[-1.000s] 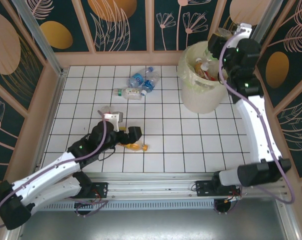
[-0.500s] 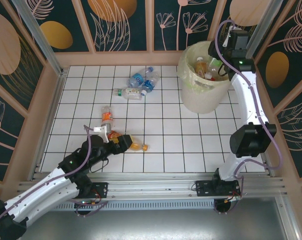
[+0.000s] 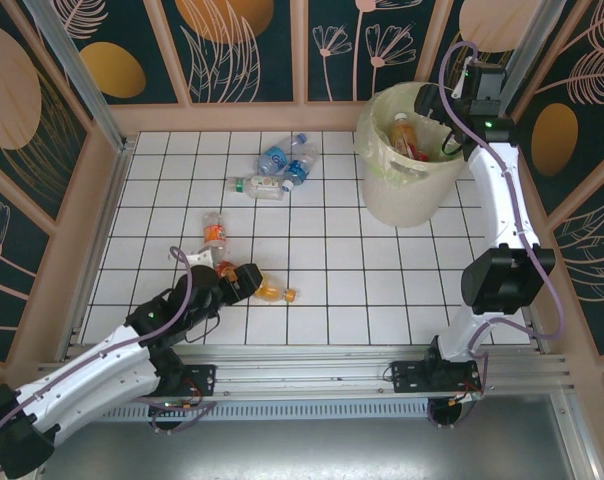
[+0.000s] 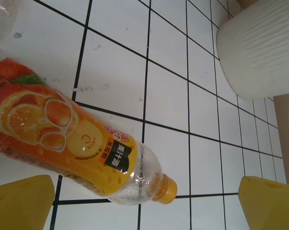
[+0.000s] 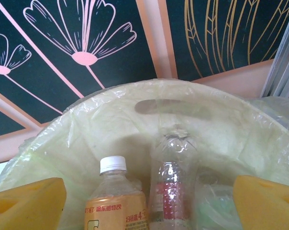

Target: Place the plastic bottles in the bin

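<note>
Bottles (image 3: 406, 136) lie inside the bin (image 3: 402, 198), the right hand (image 3: 451, 101) above its rim with fingers wide apart and empty. The left hand (image 3: 240, 281), fingers also apart, hangs over an orange bottle (image 4: 82, 148) lying on the tiled desk (image 3: 382, 280).

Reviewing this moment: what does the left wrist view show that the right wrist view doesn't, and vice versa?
Left wrist: an orange juice bottle lying on the tiled surface before the open left fingers. Right wrist: open right fingers over a white-capped bottle and a clear red-labelled bottle inside the lined bin. Both: the bin, and yellow fingers holding nothing.
</note>
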`<control>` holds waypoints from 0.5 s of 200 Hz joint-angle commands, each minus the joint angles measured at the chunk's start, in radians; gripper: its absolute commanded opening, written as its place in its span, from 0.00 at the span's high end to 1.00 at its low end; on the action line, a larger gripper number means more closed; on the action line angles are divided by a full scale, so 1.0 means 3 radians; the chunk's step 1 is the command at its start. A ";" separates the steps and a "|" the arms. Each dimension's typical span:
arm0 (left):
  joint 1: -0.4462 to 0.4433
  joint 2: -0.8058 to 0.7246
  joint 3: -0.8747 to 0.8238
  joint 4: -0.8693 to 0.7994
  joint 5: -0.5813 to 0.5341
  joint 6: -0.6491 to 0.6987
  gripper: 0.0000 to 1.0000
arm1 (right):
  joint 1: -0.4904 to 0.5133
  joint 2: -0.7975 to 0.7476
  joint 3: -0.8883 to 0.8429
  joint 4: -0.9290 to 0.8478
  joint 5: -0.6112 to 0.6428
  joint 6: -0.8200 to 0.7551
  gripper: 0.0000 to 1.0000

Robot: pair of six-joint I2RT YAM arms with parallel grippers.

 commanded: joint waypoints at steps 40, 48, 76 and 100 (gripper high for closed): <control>-0.0010 0.0537 0.0351 -0.0282 -0.0262 -0.0032 0.01 | 0.0054 -0.0684 -0.0364 0.0261 -0.0436 -0.0037 0.08; -0.0003 0.0641 0.0408 -0.0327 -0.0300 -0.0022 0.01 | 0.0100 -0.0794 -0.0423 0.0278 -0.0504 -0.0053 0.08; 0.0106 0.0902 0.0504 -0.0359 -0.0188 0.0000 0.01 | 0.0335 -0.1147 -0.0667 0.0311 -0.0696 -0.0093 0.08; 0.0222 0.1036 0.0502 -0.0372 -0.0043 0.0022 0.01 | 0.0622 -0.1420 -0.0968 0.0371 -0.0750 -0.0104 0.08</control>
